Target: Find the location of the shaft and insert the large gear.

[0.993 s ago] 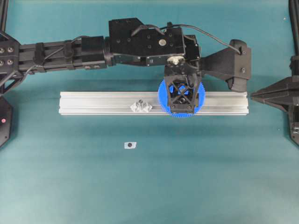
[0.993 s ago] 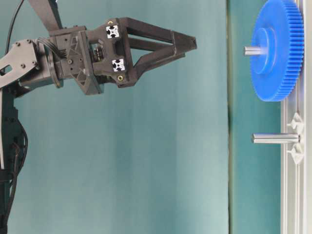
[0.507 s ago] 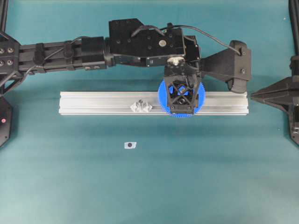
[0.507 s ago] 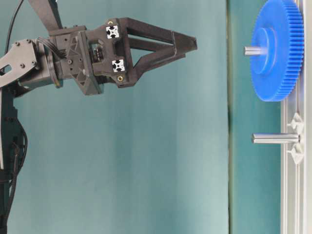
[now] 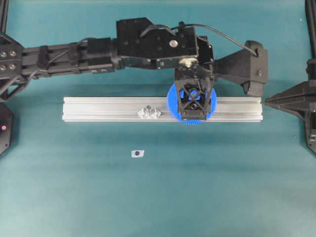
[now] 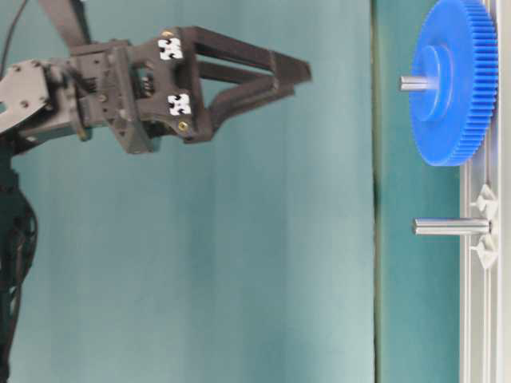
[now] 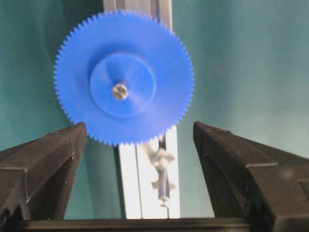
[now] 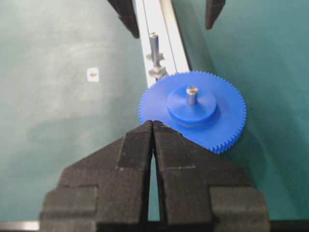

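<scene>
The large gear [image 7: 124,76], bright blue with fine teeth and a raised hub, is sitting on a metal shaft [image 7: 119,91] on the rail [image 5: 98,108], beneath the wide-open, empty left gripper [image 7: 140,140].

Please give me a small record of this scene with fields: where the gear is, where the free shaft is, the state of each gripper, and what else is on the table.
large gear: seated on a metal pin on the aluminium rail, pin tip showing through the hub
free shaft: upright on the same rail beside the gear, nothing on it
left gripper: open, above the gear, holding nothing
right gripper: shut, empty, away from the rail
other: small white tag with a dark spot on the mat, apart from the rail
</scene>
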